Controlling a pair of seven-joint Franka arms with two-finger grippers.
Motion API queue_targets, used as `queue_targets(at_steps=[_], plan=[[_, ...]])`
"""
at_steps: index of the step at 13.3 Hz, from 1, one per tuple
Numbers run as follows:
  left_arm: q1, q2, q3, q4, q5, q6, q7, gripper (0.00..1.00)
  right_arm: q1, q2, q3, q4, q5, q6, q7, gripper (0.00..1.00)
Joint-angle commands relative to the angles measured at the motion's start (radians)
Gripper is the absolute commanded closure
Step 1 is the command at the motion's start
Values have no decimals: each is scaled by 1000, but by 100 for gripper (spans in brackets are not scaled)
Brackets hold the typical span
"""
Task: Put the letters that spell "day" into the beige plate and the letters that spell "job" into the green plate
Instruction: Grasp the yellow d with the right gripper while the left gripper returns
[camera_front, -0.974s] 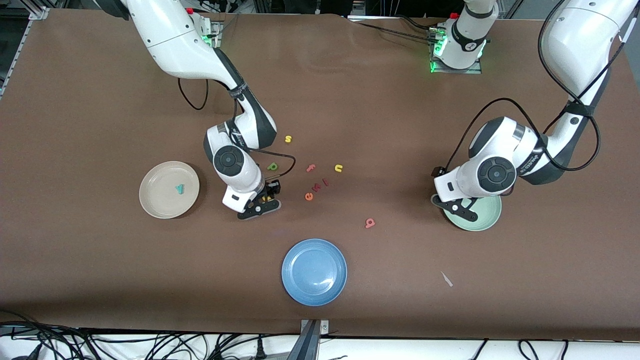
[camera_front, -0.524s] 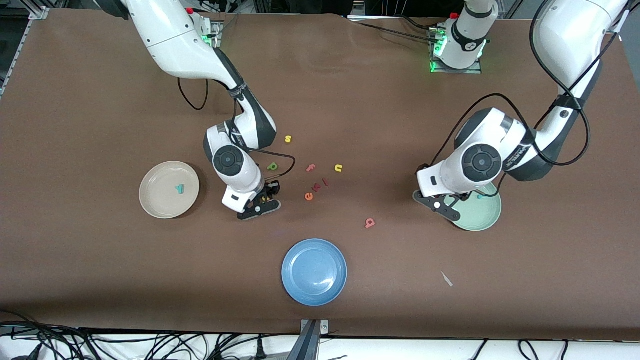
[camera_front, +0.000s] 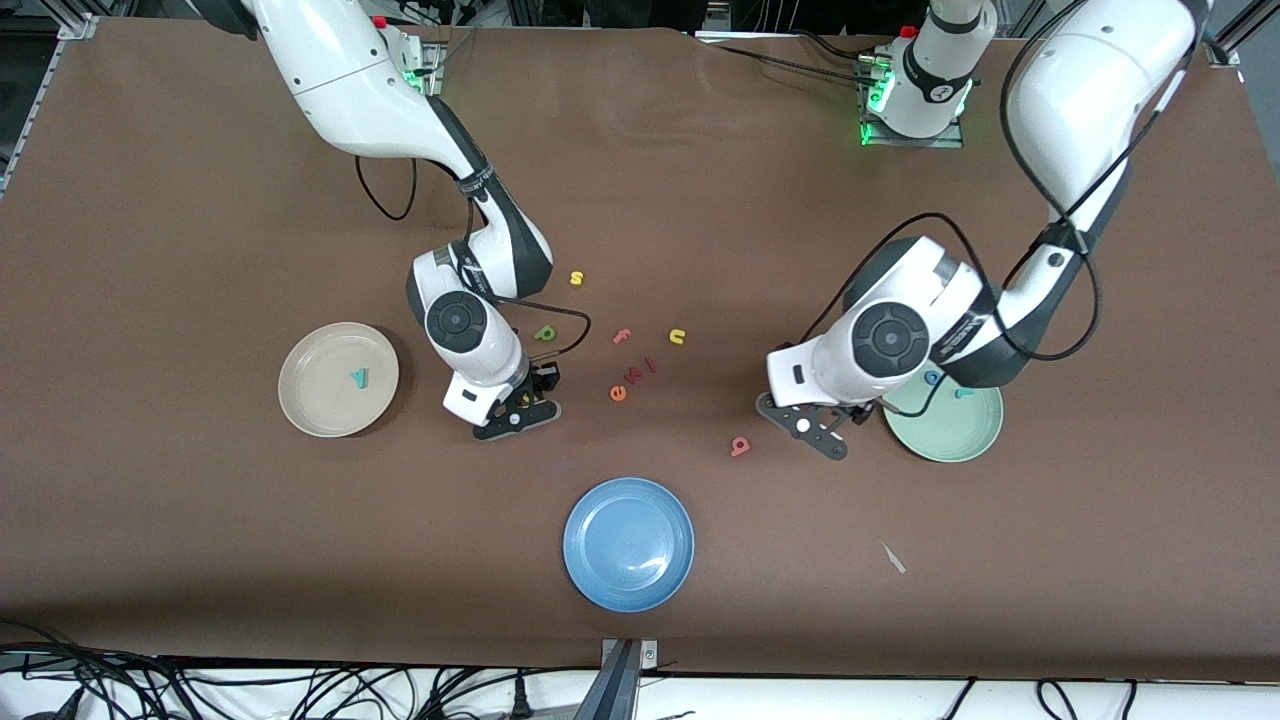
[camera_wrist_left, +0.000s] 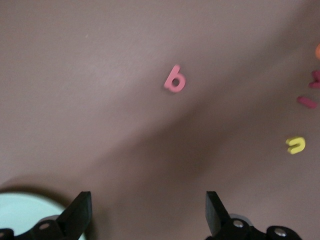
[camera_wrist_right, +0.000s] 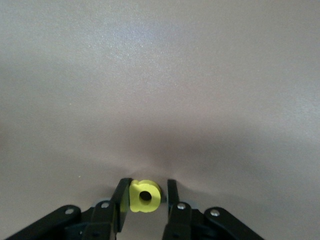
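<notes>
My right gripper (camera_front: 520, 400) is down at the table beside the beige plate (camera_front: 310, 370). Its narrowed fingers stand round the yellow a (camera_wrist_right: 145, 196), which lies flat; one finger touches it and a thin gap shows at the other. A teal y (camera_front: 359, 377) lies in the beige plate. The green d (camera_front: 545, 333) lies near the right wrist. My left gripper (camera_front: 818, 432) is wide open over bare table between the pink b (camera_front: 740, 446) and the green plate (camera_front: 950, 435). That plate holds the blue o (camera_front: 931, 377) and the teal j (camera_front: 962, 393).
A blue plate (camera_front: 628, 543) sits nearest the front camera. Loose letters lie mid-table: yellow s (camera_front: 576, 278), pink f (camera_front: 622, 336), yellow n (camera_front: 677, 337), orange e (camera_front: 618, 394) and two small red ones. A white scrap (camera_front: 893, 558) lies near the front edge.
My left arm has swung from over the green plate toward the pink b, still open. The right arm stayed put.
</notes>
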Motion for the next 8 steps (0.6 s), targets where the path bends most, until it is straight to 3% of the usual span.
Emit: queue_targets(at_steps=[1, 5, 8], plan=[[-96, 95, 59, 140, 9, -11, 68, 0, 14, 26, 0, 19, 12, 2, 31, 70], [-127, 126, 103, 136, 7, 133, 146, 3, 12, 28, 0, 21, 14, 2, 40, 70], [-127, 143, 108, 133, 6, 191, 229, 25, 12, 28, 0, 21, 14, 2, 43, 73]])
